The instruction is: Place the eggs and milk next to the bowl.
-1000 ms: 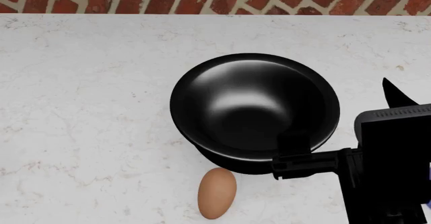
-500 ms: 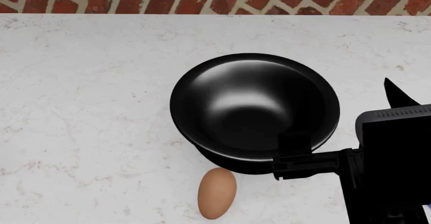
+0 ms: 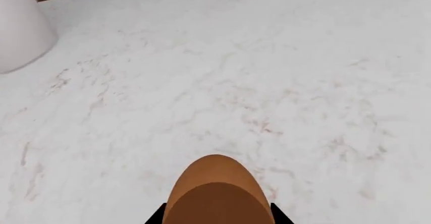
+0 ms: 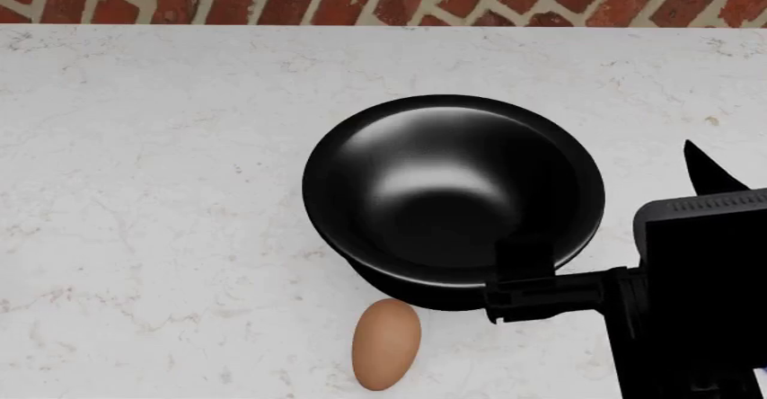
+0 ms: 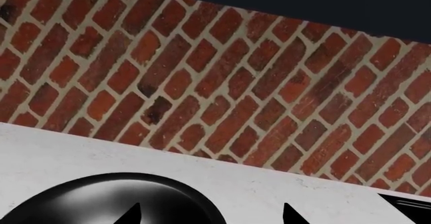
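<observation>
The left tool (image 3: 217,219) grips an egg (image 3: 215,191) above the counter (image 3: 269,82). Another egg (image 4: 386,343) lies just beside the bowl (image 4: 450,192), on its near side. The right tool (image 5: 210,215) stands wide over the bowl's rim.

Bowl (image 4: 450,188) glossy black; egg (image 4: 386,343) smooth matt brown; counter (image 4: 156,147) veined white marble.
</observation>
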Robot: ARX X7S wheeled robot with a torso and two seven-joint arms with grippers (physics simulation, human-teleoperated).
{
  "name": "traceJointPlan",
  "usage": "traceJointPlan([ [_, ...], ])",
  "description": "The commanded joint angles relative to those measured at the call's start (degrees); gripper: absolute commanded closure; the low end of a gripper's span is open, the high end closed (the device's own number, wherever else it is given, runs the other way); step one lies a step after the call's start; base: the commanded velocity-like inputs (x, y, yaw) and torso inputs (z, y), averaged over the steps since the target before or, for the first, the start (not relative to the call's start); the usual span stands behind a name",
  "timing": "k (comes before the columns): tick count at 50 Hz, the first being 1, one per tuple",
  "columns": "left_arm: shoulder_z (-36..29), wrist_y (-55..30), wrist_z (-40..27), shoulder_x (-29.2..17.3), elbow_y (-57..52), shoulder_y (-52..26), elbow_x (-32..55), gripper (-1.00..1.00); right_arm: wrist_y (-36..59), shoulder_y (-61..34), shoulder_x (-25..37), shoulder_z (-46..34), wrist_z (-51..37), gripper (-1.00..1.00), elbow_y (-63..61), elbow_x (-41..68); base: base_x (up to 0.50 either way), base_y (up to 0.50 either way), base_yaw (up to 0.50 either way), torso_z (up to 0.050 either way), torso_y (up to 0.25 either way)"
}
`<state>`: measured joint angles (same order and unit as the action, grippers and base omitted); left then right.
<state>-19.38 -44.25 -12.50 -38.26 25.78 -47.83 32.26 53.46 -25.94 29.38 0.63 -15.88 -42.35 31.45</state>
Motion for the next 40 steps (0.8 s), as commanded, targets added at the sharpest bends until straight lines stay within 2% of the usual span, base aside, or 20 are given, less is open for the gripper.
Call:
traceJointPlan([
  [1, 0.34, -0.86, 5.53, -2.58, -10.12, 2.93, 6.16, 1.00, 0.09, 0.19, 0.14, 0.31, -0.29, -1.00, -0.60, 0.43, 0.00, 0.00, 0.00, 0.000, 0.000],
  [11, -1.98, -3.12, 11.14, -4.95, -18.89, 3.81, 9.11, 1.00, 0.01, 0.71, 0.37, 1.05, -0.50, -1.00, -1.36, 0.96, 0.00, 0.00, 0.00, 0.000, 0.000],
  [26, -5.94, -5.81, 16.12, -5.67, -24.02, 2.37, 10.32, 1.00, 1.24, 0.35, 0.54, 1.45, -1.30, -1.00, -2.56, 2.02, 0.00, 0.00, 0.00, 0.000, 0.000],
  [40, -11.48, -8.24, 20.23, -3.13, -26.71, -1.31, 9.73, 1.00, 1.92, 0.30, 0.79, 1.80, -1.87, -1.00, -3.41, 2.79, 0.00, 0.00, 0.00, 0.000, 0.000],
])
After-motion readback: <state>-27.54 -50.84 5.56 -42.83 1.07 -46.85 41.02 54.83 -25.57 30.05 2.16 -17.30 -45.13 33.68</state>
